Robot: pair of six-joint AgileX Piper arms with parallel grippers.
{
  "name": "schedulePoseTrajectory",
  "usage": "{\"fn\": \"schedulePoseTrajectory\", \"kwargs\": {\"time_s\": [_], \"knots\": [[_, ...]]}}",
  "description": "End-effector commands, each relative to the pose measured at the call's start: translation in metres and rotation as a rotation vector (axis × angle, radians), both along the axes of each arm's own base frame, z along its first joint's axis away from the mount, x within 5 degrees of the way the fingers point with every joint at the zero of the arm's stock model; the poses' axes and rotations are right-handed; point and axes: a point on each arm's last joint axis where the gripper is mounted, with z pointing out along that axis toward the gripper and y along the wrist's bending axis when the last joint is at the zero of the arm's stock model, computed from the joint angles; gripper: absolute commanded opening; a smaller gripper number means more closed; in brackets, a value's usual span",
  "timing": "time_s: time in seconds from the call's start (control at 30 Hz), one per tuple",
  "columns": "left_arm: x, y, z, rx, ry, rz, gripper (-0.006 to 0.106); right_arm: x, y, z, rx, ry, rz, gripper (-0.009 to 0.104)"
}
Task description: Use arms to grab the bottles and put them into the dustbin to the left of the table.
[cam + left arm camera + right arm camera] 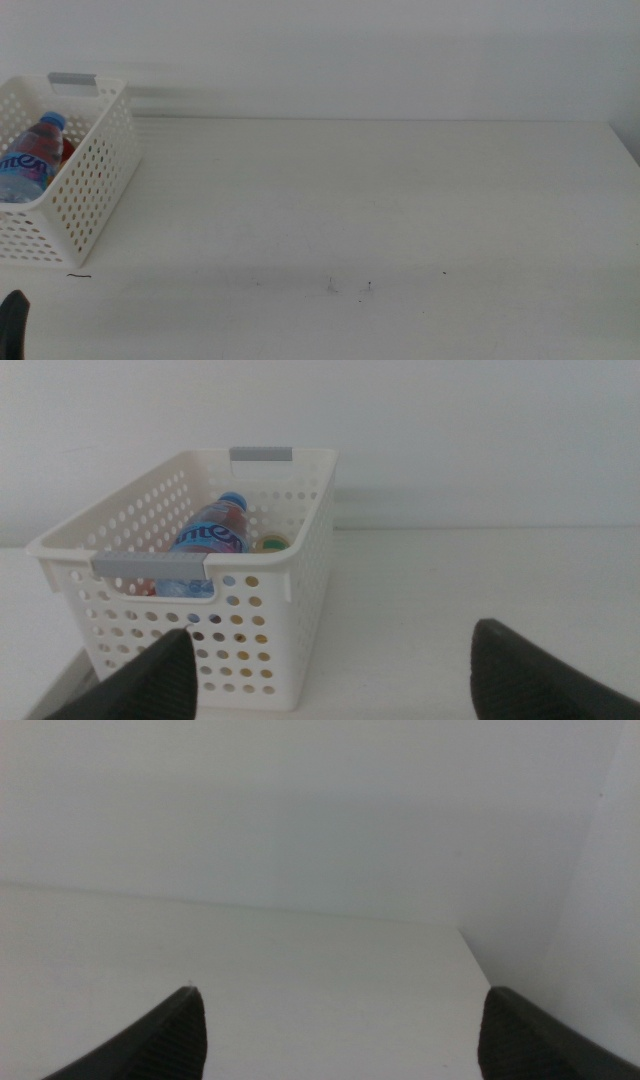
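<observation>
Dustbin [85, 190] at table [400, 200] left edge; bare tabletop everywhere else

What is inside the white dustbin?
Inside the white dustbin lies a water bottle with a blue cap. Beside it sit something red and a round yellow-green top. The dustbin walls and the bottle cover the rest of those two.
</observation>
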Motion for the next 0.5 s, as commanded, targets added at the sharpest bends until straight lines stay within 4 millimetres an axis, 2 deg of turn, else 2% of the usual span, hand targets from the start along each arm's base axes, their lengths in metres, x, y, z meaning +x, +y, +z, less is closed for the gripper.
{"fn": "schedulePoseTrajectory", "kwargs": {"time_s": [0.0, 0.47], "knots": [[-0.0002, 0.0004, -0.0005, 0.016, -0.003, 0.003, 0.094, -0.0006, -0.0010, -0.0020, -0.055, 0.008, -0.012, 0.083], [0.0000, 0.0006, 0.0035, 0.027, -0.047, 0.005, 0.094, -0.0006, -0.0010, -0.0001, -0.061, -0.012, -0.012, 0.083]]}}
